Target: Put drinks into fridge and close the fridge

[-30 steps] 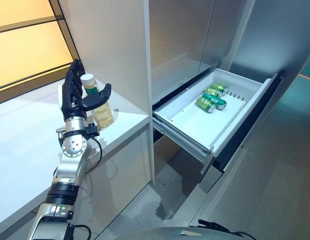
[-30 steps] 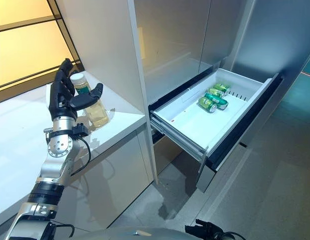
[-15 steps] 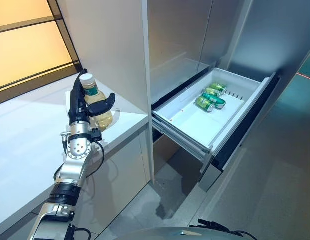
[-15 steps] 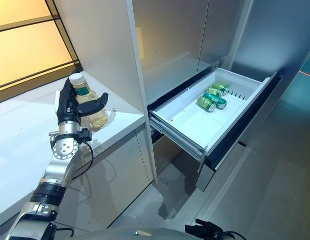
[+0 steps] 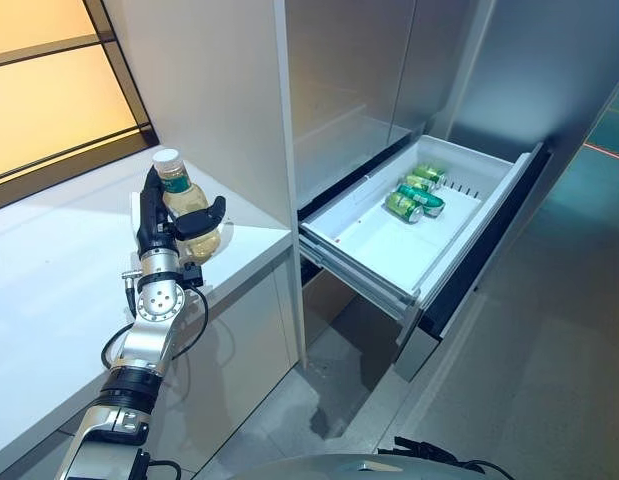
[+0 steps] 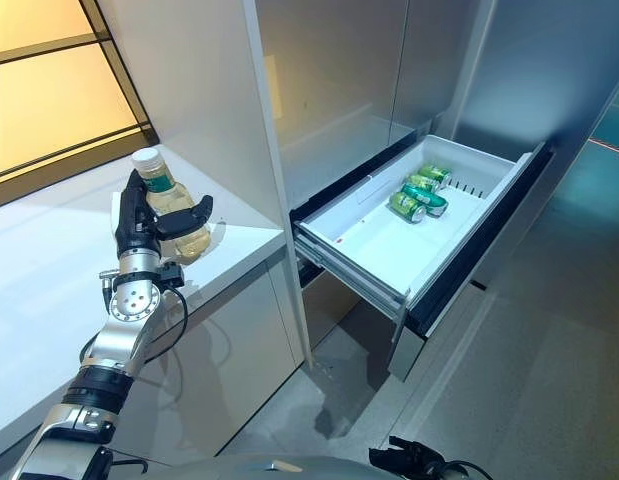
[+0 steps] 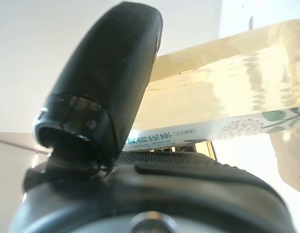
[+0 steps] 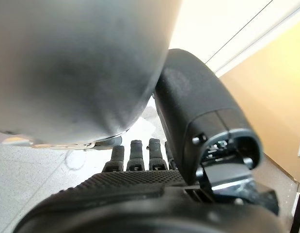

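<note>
Left robot hand (image 5: 169, 225): wrapping round the bottle (image 5: 186, 208), fingers behind it and thumb curling across the front, just below the label; in the left wrist view the thumb (image 7: 108, 73) lying against the pale liquid body.
Bottle: standing upright, long axis vertical, white cap on top, pale yellow drink inside; sitting at, or just above, the table (image 5: 59, 270) near its right front corner; contact with the surface not clear from here.
Right robot hand (image 8: 140, 155): showing in its own wrist view and partly at the bottom edge of both eye views, fingers hanging straight and relaxed, holding nothing; nowhere near the bottle, so the left robot hand being the nearer one by far.
Table edge: ending just right of the bottle, against a tall white side panel (image 5: 214, 90) that stands between table and fridge.
Fridge drawer (image 5: 374, 245): pulled fully out, lying to the right of the left robot hand and lower than the table top, well apart from the bottle; front part of its floor bare.
Cans (image 5: 414, 195): four green ones lying on their sides at the drawer's far end.
Coming move, as a judgement: carrying the bottle rightward past the panel's front edge and down into the drawer's bare front part; keeping clear of the panel looking like the main concern.
Drawer closing: not yet done.
</note>
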